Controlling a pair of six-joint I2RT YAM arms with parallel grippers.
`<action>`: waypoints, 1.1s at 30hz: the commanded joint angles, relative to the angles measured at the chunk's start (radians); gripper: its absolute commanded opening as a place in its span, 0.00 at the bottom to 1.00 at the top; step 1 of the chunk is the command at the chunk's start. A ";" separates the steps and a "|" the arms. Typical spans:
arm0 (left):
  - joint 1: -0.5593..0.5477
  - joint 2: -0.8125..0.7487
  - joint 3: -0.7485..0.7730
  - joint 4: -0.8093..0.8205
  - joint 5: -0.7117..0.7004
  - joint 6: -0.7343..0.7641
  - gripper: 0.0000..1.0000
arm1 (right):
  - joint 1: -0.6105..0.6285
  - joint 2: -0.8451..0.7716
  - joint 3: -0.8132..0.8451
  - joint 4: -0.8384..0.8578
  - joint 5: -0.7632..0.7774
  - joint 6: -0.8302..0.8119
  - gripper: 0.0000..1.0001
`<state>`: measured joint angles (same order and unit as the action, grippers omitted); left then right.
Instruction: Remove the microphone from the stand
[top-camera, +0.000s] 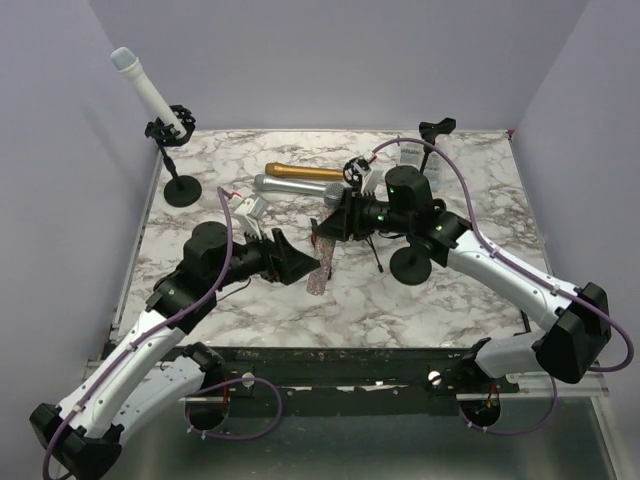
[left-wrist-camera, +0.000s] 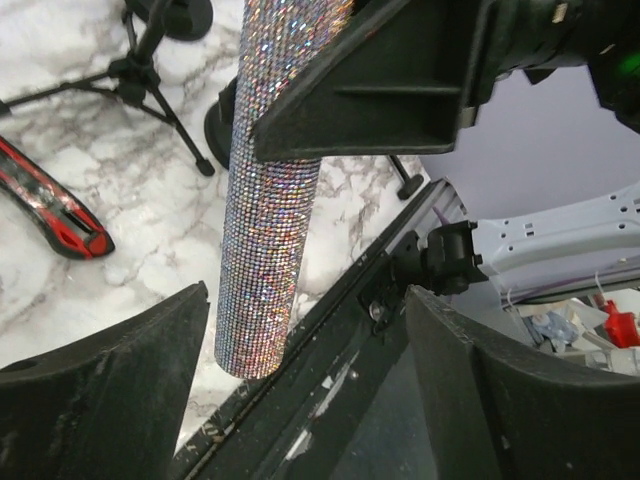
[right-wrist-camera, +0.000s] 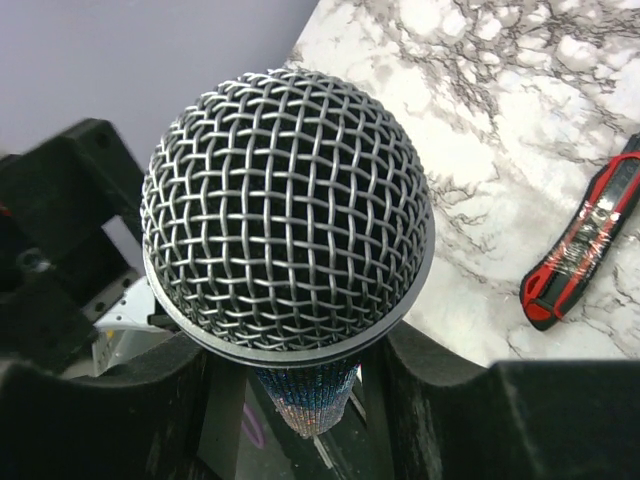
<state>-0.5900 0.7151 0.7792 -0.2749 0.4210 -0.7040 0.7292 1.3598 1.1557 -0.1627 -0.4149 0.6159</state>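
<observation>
The microphone (left-wrist-camera: 265, 220) is sheathed in rough, sparkling glitter and capped with woven metal mesh (right-wrist-camera: 288, 210). The table (right-wrist-camera: 470, 150) is finished in a smooth marble pattern. The knife (right-wrist-camera: 583, 245) is cased in glossy red-and-black plastic.

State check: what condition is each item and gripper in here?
Glitter-covered microphone: off any stand, held in the air.
Right gripper: shut on the glitter-covered microphone.
Left gripper: open, fingers flanking the handle's lower end, not touching.
White microphone: clipped in its black round-based stand, tilted.
Gold microphone: lying on the marble table.
Silver microphone: lying beside the gold one.
Black microphone clip, back right: empty.
Red-and-black utility knife: lying flat.
</observation>
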 joint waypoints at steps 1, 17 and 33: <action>0.005 0.055 -0.024 0.030 0.060 -0.011 0.73 | 0.009 -0.011 -0.020 0.115 -0.075 0.015 0.01; -0.030 0.132 -0.014 0.075 -0.027 0.065 0.57 | 0.013 0.039 -0.075 0.225 -0.246 0.030 0.01; -0.034 0.131 -0.043 0.121 -0.055 0.027 0.00 | 0.016 -0.030 -0.050 0.119 -0.034 0.020 0.79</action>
<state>-0.6300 0.8852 0.7551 -0.1619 0.4267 -0.6643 0.7395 1.3846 1.0870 0.0204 -0.5873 0.6544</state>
